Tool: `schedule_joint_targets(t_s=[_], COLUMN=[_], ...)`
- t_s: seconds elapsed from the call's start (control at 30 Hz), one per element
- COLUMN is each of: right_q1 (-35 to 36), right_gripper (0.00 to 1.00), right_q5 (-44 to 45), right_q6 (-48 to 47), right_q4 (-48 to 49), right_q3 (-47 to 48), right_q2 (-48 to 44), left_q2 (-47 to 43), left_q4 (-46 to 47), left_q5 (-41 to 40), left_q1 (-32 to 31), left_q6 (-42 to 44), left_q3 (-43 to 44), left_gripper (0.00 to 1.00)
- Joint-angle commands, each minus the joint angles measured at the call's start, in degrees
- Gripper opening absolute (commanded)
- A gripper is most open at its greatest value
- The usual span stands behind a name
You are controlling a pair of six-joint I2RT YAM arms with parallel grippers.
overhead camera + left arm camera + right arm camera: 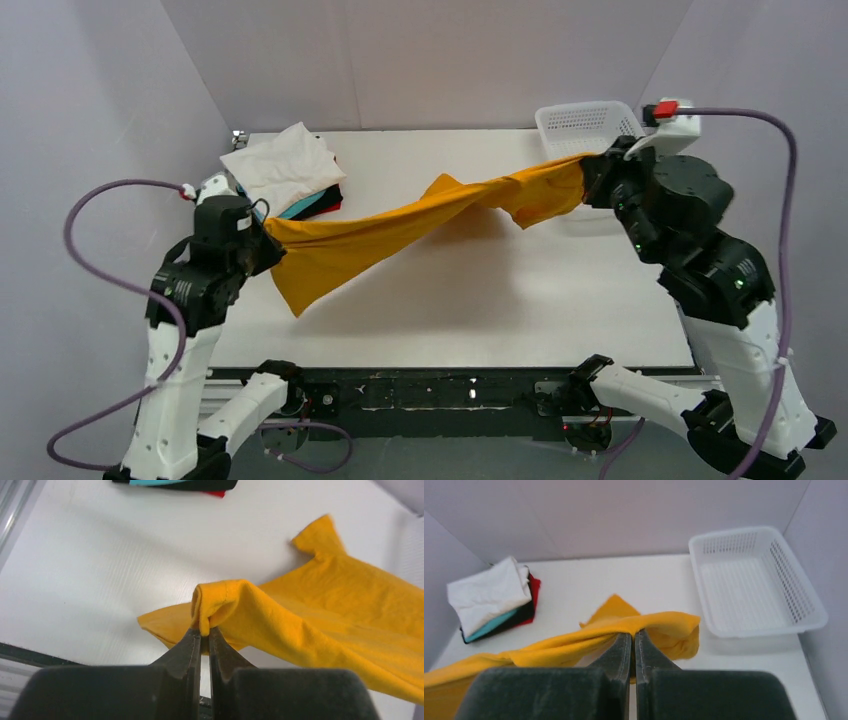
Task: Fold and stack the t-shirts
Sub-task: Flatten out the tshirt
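The orange-yellow t-shirt [420, 225] hangs stretched in the air between my two grippers, sagging over the table. My left gripper [268, 240] is shut on one edge of it; the left wrist view shows the pinched fold of the shirt [310, 620] at the gripper [205, 632]. My right gripper [592, 172] is shut on the other end; the right wrist view shows the gripper [633, 635] and the shirt [574, 642]. A stack of folded t-shirts [285, 175], white on top over teal, black and red, lies at the back left and also shows in the right wrist view [494, 597].
A white plastic mesh basket [585, 125] stands at the back right corner, just behind my right gripper, seen also in the right wrist view [754, 580]. Grey walls close in the white table [480, 310] on three sides.
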Motion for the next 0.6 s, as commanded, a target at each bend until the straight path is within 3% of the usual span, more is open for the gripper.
schedule_joint_targets(t_s=[0.0,0.2,0.43,0.57], right_q1=[-0.29,-0.33,-0.29,-0.29], right_gripper=[0.01,0.01,0.01,0.01], right_q5=[-3.63,-16.66,-29.16,-29.05], right_q6=[-9.4,-12.74,-12.86,-13.27], right_q4=[4.24,0.94,0.67,1.56], right_q3=[12.46,27.28,33.68,32.76], right_q2=[-2.77,-3.27,-5.93,-6.95], left_q2=[-6.36,-12.24,-14.37,-14.29], left_q4=[-7.24,-6.98,-6.94,-6.38], left_q5=[-1.35,6.53,15.62,19.08], left_q1=[0.2,0.26,0.25,0.3], left_q6=[3.51,5.93,6.43,5.69], left_q3=[8.42,19.47,28.65,29.19], left_gripper=[0.0,0.0,0.0,0.0])
